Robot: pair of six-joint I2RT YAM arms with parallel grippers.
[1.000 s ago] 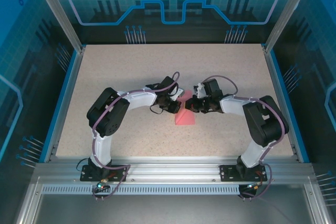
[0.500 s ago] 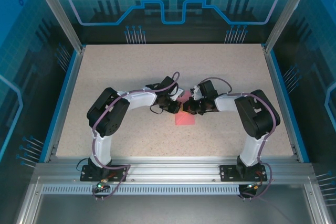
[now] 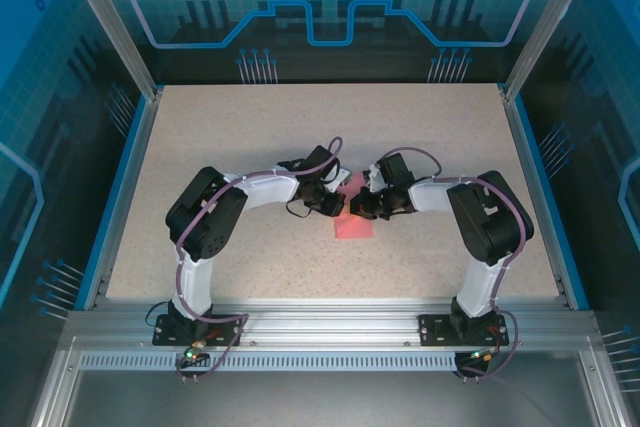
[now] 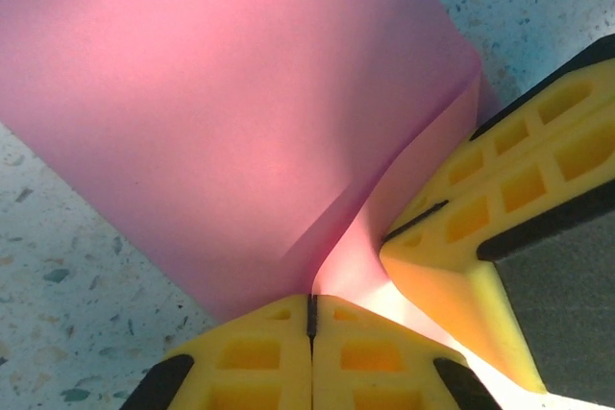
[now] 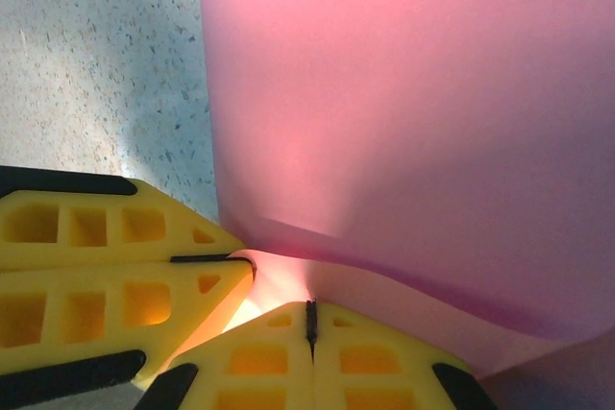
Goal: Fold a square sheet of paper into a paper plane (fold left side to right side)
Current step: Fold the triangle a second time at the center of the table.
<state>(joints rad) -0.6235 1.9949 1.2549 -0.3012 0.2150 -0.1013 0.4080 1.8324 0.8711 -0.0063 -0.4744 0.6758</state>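
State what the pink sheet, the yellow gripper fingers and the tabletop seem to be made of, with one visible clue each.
Pink sheet: thin matte paper, it seems; light glows through it and it bends softly.
Yellow fingers: probably matte plastic, moulded or printed, with hollow pockets.
Tabletop: pale and speckled, perhaps laminate or stone-look composite; the look leaves it open.

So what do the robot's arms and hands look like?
The left arm and right arm are white tubes with chunky black joints, and thin purple cables loop along them. The left hand and right hand have bright yellow fingers with square holes, like waffles, and black edges.
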